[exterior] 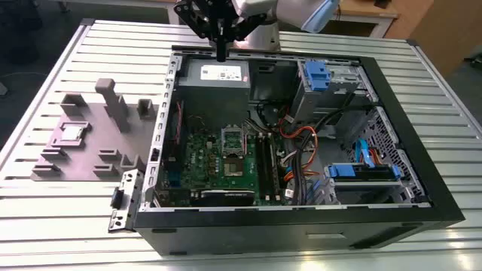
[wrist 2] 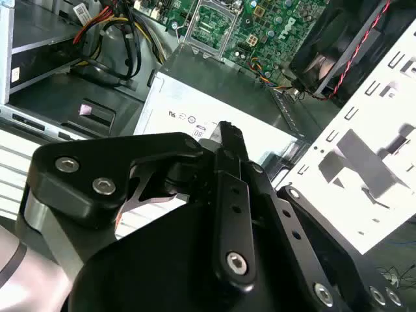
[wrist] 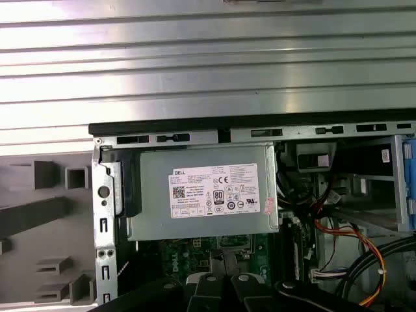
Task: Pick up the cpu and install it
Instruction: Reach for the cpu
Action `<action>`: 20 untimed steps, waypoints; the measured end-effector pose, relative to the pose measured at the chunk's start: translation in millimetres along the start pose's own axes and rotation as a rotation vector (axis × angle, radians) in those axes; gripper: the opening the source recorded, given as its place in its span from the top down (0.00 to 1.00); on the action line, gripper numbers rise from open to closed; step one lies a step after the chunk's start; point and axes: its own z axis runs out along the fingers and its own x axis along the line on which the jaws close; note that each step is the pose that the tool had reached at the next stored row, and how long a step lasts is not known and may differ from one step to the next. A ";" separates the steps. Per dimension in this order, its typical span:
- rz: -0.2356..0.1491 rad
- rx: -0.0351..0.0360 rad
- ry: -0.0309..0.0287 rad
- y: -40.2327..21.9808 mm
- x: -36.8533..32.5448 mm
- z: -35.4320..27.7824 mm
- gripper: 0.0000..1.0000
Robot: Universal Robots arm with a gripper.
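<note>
Pinched together and empty, my black metal fingers (wrist 2: 232, 188) hang over the open black computer case (exterior: 286, 231); the shiny square cpu (exterior: 71, 132) rests in a grey tray (exterior: 90, 155), whose recess likely steadies it.

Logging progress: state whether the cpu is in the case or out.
Out. The cpu lies on the grey fixture outside the computer case.

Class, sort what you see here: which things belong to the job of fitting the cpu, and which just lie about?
Job: cpu, on the grey tray; gripper; socket frame.
Lying about: power supply box; blue drive bracket; orange cables; table.
</note>
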 end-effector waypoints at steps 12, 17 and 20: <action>0.000 0.0000 -0.0001 -0.3 4.1 -0.1 0.89; 0.000 0.0000 0.0000 -0.6 8.3 0.0 0.89; 0.000 0.0000 0.0001 -0.7 8.9 0.0 0.89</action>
